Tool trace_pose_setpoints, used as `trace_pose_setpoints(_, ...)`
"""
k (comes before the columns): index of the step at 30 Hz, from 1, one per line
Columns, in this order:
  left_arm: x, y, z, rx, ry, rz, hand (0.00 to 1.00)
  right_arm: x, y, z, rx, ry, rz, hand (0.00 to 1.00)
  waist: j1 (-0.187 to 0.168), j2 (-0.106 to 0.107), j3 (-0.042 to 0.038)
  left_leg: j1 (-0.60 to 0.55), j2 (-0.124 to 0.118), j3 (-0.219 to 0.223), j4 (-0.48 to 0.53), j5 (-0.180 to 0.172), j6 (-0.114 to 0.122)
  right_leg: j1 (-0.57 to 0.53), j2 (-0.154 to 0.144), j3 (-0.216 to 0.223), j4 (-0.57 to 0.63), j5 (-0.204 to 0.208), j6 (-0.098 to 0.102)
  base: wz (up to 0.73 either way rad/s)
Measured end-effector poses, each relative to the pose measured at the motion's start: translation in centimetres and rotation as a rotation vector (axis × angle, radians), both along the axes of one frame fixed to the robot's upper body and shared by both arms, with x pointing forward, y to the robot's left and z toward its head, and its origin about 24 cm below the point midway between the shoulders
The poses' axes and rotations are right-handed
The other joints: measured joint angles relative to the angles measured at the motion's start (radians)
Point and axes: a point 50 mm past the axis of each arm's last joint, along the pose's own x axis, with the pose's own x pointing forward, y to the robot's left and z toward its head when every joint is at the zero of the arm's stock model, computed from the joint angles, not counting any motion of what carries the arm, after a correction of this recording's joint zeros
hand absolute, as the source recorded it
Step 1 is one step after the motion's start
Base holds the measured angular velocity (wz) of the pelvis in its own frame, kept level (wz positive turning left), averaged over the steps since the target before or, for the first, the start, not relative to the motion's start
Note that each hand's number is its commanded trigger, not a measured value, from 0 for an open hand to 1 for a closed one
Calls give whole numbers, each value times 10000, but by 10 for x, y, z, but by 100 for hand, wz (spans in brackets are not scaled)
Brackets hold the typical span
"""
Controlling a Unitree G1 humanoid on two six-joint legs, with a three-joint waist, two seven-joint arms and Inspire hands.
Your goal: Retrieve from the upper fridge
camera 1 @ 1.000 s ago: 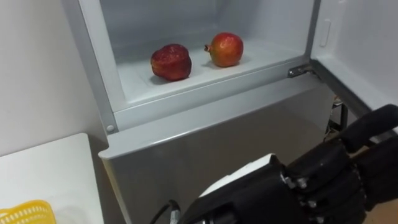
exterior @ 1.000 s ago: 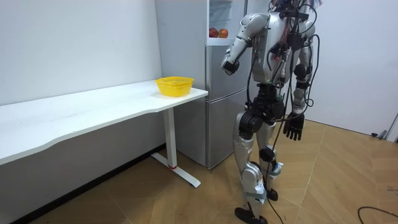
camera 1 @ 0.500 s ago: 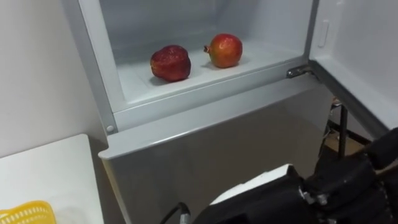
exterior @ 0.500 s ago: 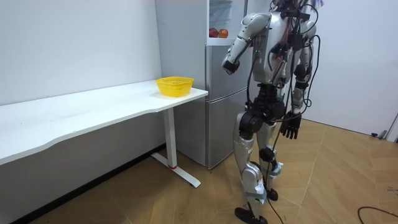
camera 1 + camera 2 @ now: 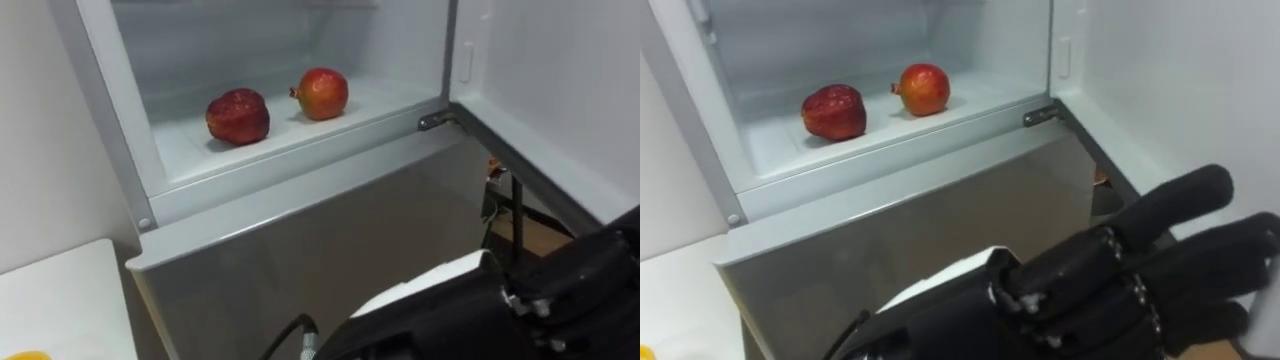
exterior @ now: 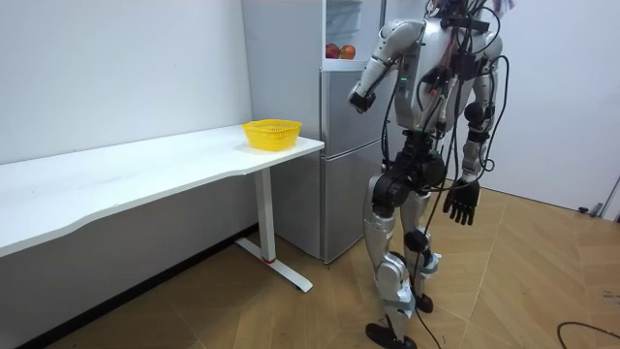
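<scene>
Two red pomegranates lie on the white shelf (image 5: 176, 152) of the open upper fridge compartment, one on the left (image 5: 238, 116) and one further right and back (image 5: 322, 93). My left hand (image 5: 1140, 280) is raised in front of the closed lower fridge door, below and right of the fruit. Its fingers are relaxed and it holds nothing. In the room view I stand facing the fridge (image 6: 339, 145), with the left hand (image 6: 360, 97) up near the compartment. My right hand (image 6: 461, 205) hangs open at my side.
The upper fridge door (image 5: 560, 90) stands swung open to the right. A white table (image 6: 145, 165) stands left of the fridge, with a yellow basket (image 6: 271, 133) at the end nearest the fridge. The table's corner (image 5: 60, 300) reaches the lower left of my view.
The eye view has shifted, so the fridge now sits further left in the picture. My left hand has moved a little to the right in the picture. The pomegranates have not moved.
</scene>
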Motion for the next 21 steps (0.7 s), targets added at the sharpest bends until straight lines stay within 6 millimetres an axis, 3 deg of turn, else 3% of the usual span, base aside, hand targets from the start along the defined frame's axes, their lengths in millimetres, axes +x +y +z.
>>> trace_pose_setpoints(7,2,-6,8,-24,-212,-179,0,0,-4,1,-7,101,-33,0,-121,169,33,147,110,346,-229,-152,-28,-103,198,325,3,104,6,-15)
trace_pose_setpoints(14,5,-8,9,2,-265,-222,0,-1,-4,1,73,102,-99,0,-420,167,34,137,188,468,-188,-241,-61,-148,290,418,99,123,-20,-8)
trace_pose_setpoints(21,6,-8,8,-23,-197,-199,0,0,-5,2,226,76,-150,0,-444,162,36,200,160,667,-180,-241,-61,-209,313,642,129,113,-7,-11)
